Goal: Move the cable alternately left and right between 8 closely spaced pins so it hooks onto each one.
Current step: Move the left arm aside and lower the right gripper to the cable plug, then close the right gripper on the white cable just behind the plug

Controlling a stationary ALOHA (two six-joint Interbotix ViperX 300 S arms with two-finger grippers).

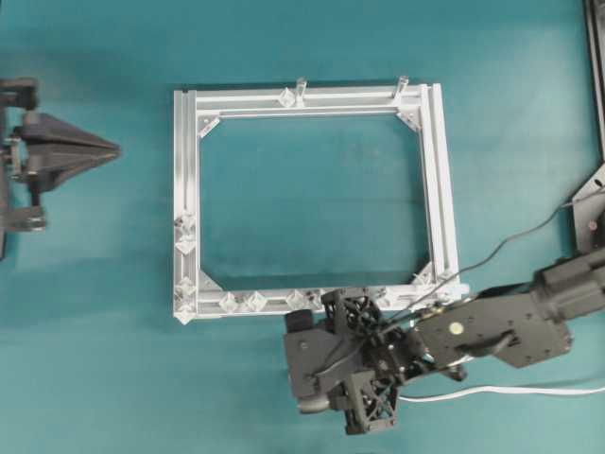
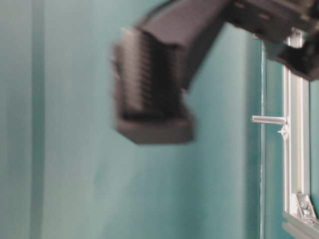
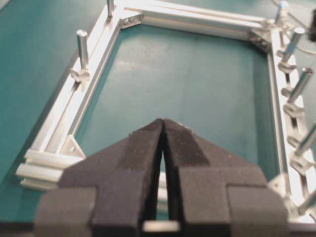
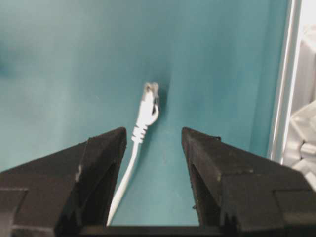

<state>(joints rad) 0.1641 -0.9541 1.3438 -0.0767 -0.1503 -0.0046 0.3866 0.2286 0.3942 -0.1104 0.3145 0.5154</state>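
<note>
Item — right gripper (image 4: 153,143): jaws stood wide apart and held nothing, poised over the teal table (image 1: 95,331) just outside the frame's (image 1: 307,99) near rail.

Item — cable (image 4: 134,148): white cord lying loose on the table between those spread jaws, its pale plug (image 4: 149,96) pointing away beyond the fingertips; in the overhead view its tail ran off toward the right edge. It hooked no pin.

Item — left gripper (image 3: 163,148): pads pressed together, empty, on the move well to the left of the frame.

Step in hand, as I judged it — picking up the cord. Done well, the jaws would settle squarely astride it just behind the plug's ribbed collar, leaving a short free end to steer.

Surroundings — pins (image 1: 241,302): upright metal posts along the near rail and up the left rail, closely set; two upright metal posts (image 1: 301,90) on the far rail. The right arm's own bulk covered part of the near rail, and a thin black wire (image 1: 510,241) crossed that corner — both could snag.
</note>
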